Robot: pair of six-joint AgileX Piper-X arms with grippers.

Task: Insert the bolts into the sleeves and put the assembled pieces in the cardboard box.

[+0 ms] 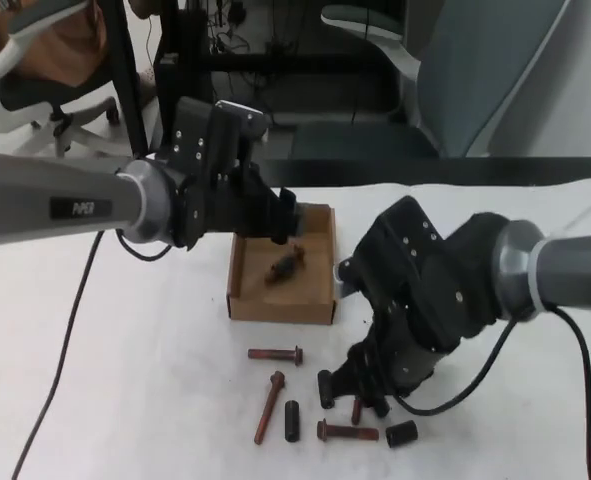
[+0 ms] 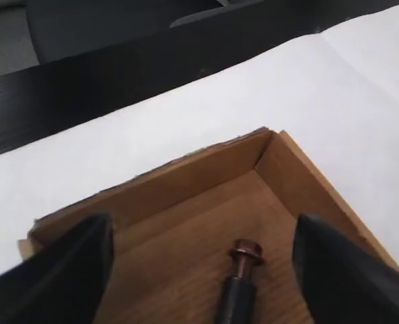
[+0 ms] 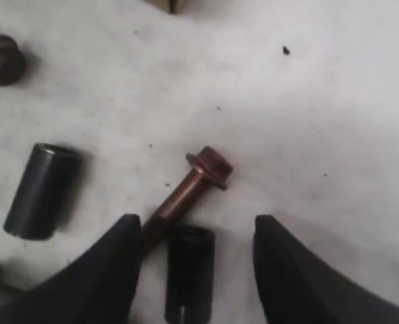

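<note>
left gripper [image 2: 199,260] above cardboard box [image 1: 280,311], spread wide, empty; assembled piece [image 2: 238,287] inside box. right gripper [image 3: 196,233] near box, open over sleeve [image 3: 189,273], bolt [image 3: 187,191] beside.

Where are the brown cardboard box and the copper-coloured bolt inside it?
Brown cardboard box [image 2: 185,183]: left wrist view, far inner wall.
Copper-coloured bolt [image 2: 246,252]: left wrist view, hexagonal head.
</note>
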